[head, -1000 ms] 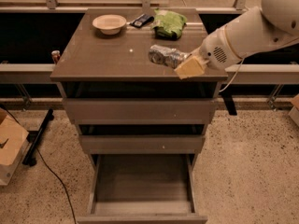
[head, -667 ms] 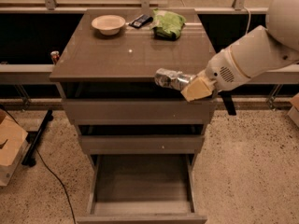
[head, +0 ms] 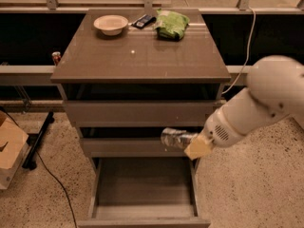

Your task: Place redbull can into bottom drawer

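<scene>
Down from the desk (head: 142,61) top since a moment ago, the can (head: 172,137) now hangs in front of the middle drawer (head: 123,147), just above the pulled-out bottom drawer (head: 142,189). It lies sideways, clamped at its right end in the tool (head: 189,143). The tool sits low at the desk's right front, on a white arm (head: 256,108) reaching in from the right. At the back of the desk top a bowl (head: 111,23), a dark flat item (head: 144,20) and a green bag (head: 172,23) stand where they were. A red can (head: 56,57) sits on the ledge left of the desk, and a cardboard box (head: 9,148) rests on the floor at far left.
</scene>
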Controlling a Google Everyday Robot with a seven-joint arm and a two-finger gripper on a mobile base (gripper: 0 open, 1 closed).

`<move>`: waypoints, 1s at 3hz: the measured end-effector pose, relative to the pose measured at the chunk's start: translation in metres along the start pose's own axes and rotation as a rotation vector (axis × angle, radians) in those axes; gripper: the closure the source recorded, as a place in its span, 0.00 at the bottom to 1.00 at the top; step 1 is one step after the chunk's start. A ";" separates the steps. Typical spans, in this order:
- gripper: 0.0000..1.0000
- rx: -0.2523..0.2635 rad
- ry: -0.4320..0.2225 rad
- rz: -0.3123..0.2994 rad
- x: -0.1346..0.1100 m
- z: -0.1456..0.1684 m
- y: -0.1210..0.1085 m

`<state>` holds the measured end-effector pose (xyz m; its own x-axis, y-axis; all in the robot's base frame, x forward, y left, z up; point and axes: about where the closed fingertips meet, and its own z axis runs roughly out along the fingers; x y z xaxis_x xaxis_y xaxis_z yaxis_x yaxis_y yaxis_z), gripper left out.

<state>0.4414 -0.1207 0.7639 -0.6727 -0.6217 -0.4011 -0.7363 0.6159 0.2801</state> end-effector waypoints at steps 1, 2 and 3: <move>1.00 -0.024 0.039 0.098 0.032 0.068 -0.002; 1.00 -0.039 0.039 0.160 0.046 0.112 -0.016; 1.00 -0.076 0.036 0.233 0.061 0.170 -0.038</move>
<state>0.4409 -0.1004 0.5806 -0.8261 -0.4847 -0.2873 -0.5635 0.7075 0.4266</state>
